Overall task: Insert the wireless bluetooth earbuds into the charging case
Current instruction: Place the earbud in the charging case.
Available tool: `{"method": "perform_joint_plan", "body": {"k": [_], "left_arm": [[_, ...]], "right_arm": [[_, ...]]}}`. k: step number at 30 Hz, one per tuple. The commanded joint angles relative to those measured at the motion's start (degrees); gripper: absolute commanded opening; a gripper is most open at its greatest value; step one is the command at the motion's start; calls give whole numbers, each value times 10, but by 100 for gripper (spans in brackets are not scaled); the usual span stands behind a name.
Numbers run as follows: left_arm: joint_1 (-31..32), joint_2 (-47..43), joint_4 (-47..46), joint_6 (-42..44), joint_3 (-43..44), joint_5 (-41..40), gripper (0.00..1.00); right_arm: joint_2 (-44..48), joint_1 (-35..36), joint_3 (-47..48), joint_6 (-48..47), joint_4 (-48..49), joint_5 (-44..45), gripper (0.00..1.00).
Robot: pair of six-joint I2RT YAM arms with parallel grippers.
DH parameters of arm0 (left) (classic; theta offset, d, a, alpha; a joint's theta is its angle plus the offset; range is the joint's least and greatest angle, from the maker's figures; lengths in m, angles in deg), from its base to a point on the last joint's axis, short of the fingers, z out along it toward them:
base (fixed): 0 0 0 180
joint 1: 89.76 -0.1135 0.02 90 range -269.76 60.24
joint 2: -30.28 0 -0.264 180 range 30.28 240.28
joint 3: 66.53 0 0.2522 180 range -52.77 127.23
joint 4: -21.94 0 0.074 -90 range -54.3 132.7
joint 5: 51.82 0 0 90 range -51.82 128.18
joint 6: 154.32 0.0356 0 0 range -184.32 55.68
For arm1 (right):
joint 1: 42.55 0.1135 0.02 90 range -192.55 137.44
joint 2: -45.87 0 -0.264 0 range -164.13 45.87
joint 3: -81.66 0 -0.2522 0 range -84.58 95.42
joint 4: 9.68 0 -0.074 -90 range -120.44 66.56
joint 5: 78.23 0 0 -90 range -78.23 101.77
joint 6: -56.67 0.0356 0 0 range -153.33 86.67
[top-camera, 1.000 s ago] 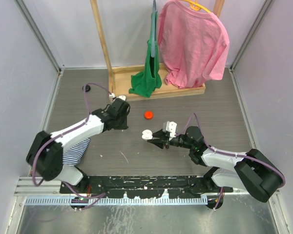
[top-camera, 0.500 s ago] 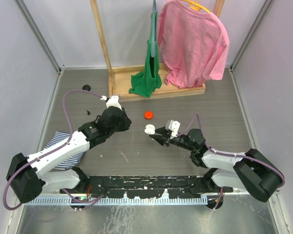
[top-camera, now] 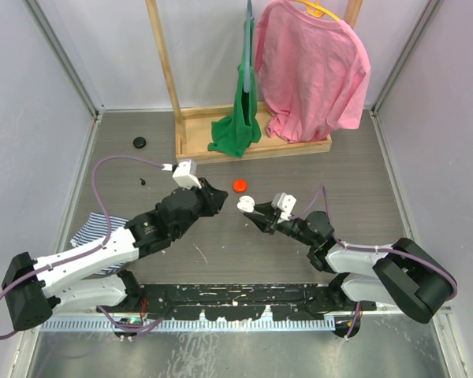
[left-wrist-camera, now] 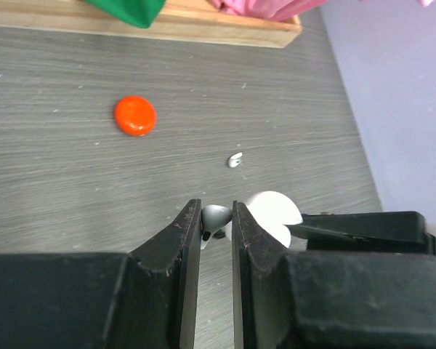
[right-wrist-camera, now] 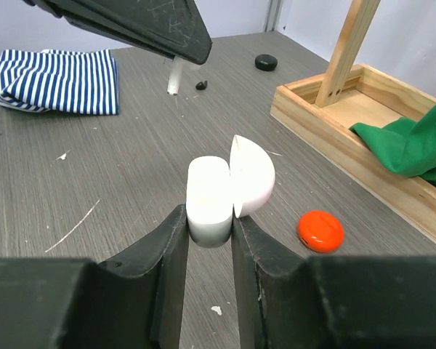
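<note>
My left gripper [left-wrist-camera: 216, 211] is shut on a white earbud [left-wrist-camera: 214, 220], pinched between its fingertips above the table. That earbud's stem [right-wrist-camera: 174, 76] hangs below the left fingers in the right wrist view. A second earbud [left-wrist-camera: 235, 160] lies loose on the table beyond. My right gripper [right-wrist-camera: 209, 218] is shut on the white charging case [right-wrist-camera: 211, 200], held off the table with its lid [right-wrist-camera: 252, 174] open. From above, the left gripper [top-camera: 218, 197] sits just left of the case [top-camera: 245, 205] and the right gripper [top-camera: 255, 213], a small gap between them.
An orange disc [top-camera: 240, 186] lies just behind the grippers. A wooden rack base [top-camera: 252, 134] with a green cloth [top-camera: 236, 130] and pink shirt [top-camera: 311, 71] stands at the back. A striped cloth [top-camera: 102, 236] lies left. A black disc [top-camera: 139, 142] sits back left.
The left arm has risen and moved right towards the middle, bringing its gripper with the earbud close to the case. The right gripper has lifted the case slightly away from the arm bases.
</note>
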Motion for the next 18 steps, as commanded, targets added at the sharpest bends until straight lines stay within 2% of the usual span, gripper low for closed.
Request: {"method": "perform_joint_plan", "body": {"k": [1, 18], "left_arm": [[26, -12, -119, -7, -14, -54, 16], [96, 70, -306, 82, -26, -70, 16]], "right_arm": [[1, 2, -5, 11, 69, 20, 15], [8, 2, -11, 21, 82, 25, 15]]}}
